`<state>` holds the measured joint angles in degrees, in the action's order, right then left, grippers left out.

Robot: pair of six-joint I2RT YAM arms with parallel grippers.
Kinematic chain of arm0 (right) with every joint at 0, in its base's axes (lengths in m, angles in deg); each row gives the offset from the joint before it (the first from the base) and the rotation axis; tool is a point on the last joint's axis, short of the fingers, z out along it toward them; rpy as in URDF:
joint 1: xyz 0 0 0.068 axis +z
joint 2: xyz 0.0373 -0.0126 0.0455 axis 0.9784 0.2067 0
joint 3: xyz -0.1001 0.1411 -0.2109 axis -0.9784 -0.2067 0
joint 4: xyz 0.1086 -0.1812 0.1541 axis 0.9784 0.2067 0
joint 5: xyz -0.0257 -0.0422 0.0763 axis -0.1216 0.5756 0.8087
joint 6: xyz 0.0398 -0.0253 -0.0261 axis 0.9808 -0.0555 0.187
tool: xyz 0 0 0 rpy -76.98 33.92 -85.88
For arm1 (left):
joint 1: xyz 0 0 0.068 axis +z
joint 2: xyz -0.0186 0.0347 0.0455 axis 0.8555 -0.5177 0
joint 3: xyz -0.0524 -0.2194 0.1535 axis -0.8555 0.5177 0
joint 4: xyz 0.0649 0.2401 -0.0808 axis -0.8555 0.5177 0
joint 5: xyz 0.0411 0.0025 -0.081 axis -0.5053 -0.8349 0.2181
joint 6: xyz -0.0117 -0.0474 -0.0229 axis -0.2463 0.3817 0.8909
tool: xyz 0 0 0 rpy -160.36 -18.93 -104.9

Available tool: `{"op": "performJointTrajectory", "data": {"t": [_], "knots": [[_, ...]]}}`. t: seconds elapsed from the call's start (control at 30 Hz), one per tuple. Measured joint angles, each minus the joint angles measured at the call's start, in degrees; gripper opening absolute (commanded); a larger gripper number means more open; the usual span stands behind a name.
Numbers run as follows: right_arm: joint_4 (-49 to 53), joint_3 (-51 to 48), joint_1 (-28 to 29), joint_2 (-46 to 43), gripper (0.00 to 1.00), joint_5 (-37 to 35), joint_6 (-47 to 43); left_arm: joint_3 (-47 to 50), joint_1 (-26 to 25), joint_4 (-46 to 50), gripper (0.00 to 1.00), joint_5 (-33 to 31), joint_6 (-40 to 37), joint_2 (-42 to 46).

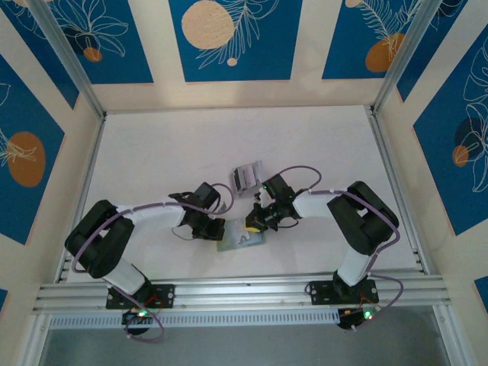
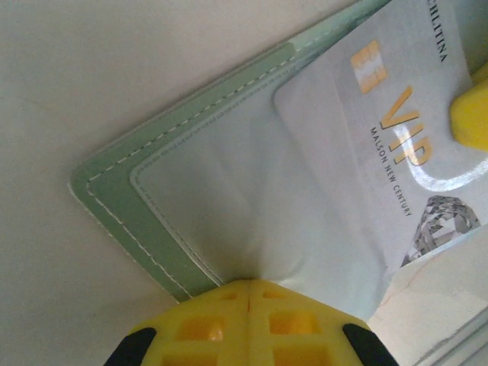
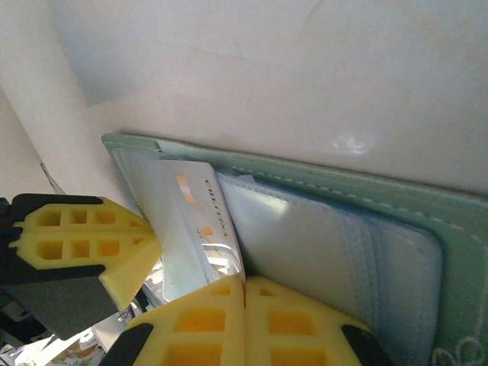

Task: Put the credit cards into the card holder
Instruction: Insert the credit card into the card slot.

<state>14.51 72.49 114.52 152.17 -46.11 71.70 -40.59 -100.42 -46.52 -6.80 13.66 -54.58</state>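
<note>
— What did the left gripper [image 2: 248, 288] have?
— Its yellow fingers were shut seam to seam on the left end of the holder [image 2: 114, 191]. The film of the clear pocket creased toward the tips.
— And the right gripper [image 3: 244, 284]?
— It was closed as well, pinching one long edge of the card [image 2: 343, 130]. In the left wrist view, one of its yellow tips showed at the card's far side.
— Where was the card relative to the two grippers?
— It lay between them on the open holder's inner face, by the clear pocket. The left tips were close to it but apart, and the right tips were on it.
— Was it in a slot?
— I could not tell whether any of it sat under the film.
— Which way did it point?
— Its long axis ran across the holder's length. The far short end was near the holder's stitched far edge. It lay face up, with the chip and a gold "VIP" showing.
— And the holder?
— It lay flat and open on the table [image 1: 152, 152], between the grippers. Its long axis ran left to right, slightly tilted.
— Anything beyond it?
— A pale grey stack [image 1: 245, 178] sat just past the right gripper, apart from the holder.
</note>
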Motion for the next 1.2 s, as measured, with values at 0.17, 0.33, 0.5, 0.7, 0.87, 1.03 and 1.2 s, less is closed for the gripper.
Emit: {"op": "performJointTrajectory", "data": {"t": [0.17, 0.33, 0.5, 0.7, 0.87, 1.03, 1.2], "knots": [[-0.04, 0.02, 0.00, 0.00, 0.00, 0.07, 0.17, -0.44, -3.39, 0.70, 0.04, -5.75, 0.50, 0.46], [-0.55, -0.11, 0.02, 0.02, 0.00, 0.15, 1.03, 0.87, -5.62, -0.94, 0.04, -9.40, 2.01, 1.81], [-1.77, -0.44, 0.02, 0.15, 0.00, 0.57, 2.36, 1.53, -7.37, -1.81, 0.04, -12.22, 3.48, 2.40], [-3.32, -0.74, 0.07, 0.52, 0.00, 1.14, 4.02, 1.84, -8.44, -1.84, 0.04, -13.94, 4.81, 2.40], [-2.80, -0.42, 0.59, 0.52, 0.00, 0.26, 4.00, 1.81, -8.79, -2.03, 0.05, -14.38, 5.46, 2.67], [-0.85, 0.28, 1.57, 0.09, 0.00, -1.97, 2.80, 1.77, -8.83, -1.22, 0.11, -14.78, 6.88, 4.37], [1.29, 1.57, 5.92, 0.22, 0.00, -2.89, 1.33, 1.77, -8.96, 5.16, 0.12, -15.06, 8.11, 6.95]]}}
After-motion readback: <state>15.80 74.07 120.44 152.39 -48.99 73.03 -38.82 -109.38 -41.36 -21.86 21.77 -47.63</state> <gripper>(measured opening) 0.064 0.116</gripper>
